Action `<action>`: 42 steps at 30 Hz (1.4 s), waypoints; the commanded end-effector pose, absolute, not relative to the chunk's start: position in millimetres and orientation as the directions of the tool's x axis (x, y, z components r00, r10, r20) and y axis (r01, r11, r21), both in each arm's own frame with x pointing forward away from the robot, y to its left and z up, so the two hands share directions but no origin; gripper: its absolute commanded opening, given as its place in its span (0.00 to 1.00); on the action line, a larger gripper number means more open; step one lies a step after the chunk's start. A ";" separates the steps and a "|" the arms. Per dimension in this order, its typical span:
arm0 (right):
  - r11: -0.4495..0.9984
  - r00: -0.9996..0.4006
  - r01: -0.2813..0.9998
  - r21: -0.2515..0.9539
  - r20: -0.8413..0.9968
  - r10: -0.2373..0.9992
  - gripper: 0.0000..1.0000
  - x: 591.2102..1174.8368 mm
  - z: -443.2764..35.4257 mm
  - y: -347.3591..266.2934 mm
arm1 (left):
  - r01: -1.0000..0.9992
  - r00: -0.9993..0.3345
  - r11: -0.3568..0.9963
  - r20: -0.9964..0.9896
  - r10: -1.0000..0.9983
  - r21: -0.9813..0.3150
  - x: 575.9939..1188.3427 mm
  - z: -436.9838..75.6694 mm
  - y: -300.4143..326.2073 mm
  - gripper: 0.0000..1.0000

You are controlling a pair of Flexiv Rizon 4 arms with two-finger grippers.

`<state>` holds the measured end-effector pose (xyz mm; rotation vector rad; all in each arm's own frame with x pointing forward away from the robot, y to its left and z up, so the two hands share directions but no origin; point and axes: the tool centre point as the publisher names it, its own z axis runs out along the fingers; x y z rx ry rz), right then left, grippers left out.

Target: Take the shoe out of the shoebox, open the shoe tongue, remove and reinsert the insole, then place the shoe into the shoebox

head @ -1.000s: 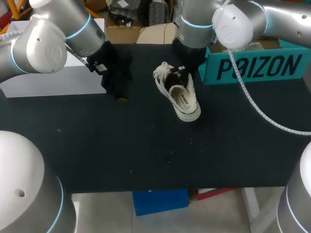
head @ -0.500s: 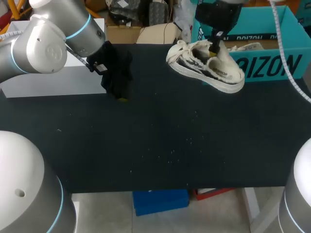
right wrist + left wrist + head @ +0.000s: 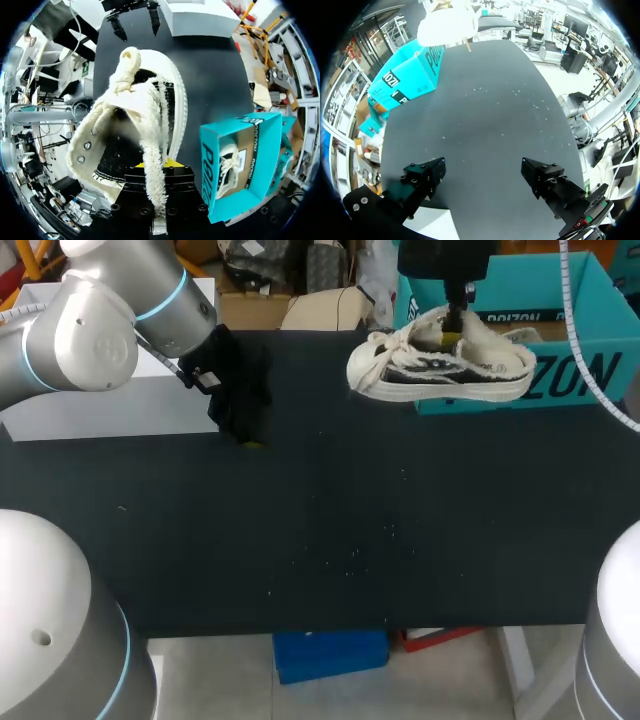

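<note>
Your R gripper (image 3: 157, 165) is clamping the white sneaker (image 3: 440, 368) by its collar edge, holding it lifted off the black table (image 3: 300, 530), just in front of the teal shoebox (image 3: 585, 375). A 2nd sneaker (image 3: 227, 170) is lying inside the shoebox. Your L gripper (image 3: 485, 175) is hanging w/ fingers spread, gripping nothing, well apart from the shoebox.

Black desk (image 3: 300, 520), matte top. Teal shoebox (image 3: 590, 370) sits at far right edge, open top. White box (image 3: 110, 405) lies flat at far left. Small pale specks (image 3: 352, 555) scattered mid-surface.

Robot lab: two arms (image 3: 110, 320), black table (image 3: 300, 540)
</note>
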<state>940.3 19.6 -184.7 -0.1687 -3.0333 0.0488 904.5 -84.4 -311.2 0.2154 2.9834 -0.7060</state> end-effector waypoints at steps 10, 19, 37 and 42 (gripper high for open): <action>0.969 -0.974 -0.216 -0.123 0.103 -0.204 0.00 1077.7 -164.7 -31.3 | 0.153 -0.988 0.884 -0.102 0.120 -0.441 903.8 -312.4 -84.2 1.00; 0.969 -0.971 -0.221 -0.115 0.118 -0.207 0.00 1164.9 -187.8 -58.5 | 0.153 -0.988 0.884 -0.102 0.120 -0.441 903.8 -312.4 -84.2 1.00; 0.987 -0.980 -0.148 -0.069 0.143 -0.137 0.00 1268.7 -225.3 -125.2 | 0.153 -0.988 0.884 -0.102 0.120 -0.441 903.8 -312.4 -84.2 1.00; 0.988 -0.980 -0.142 -0.063 0.149 -0.131 0.00 1285.7 -242.8 -138.0 | 0.153 -0.988 0.884 -0.102 0.120 -0.441 903.8 -312.4 -84.2 1.00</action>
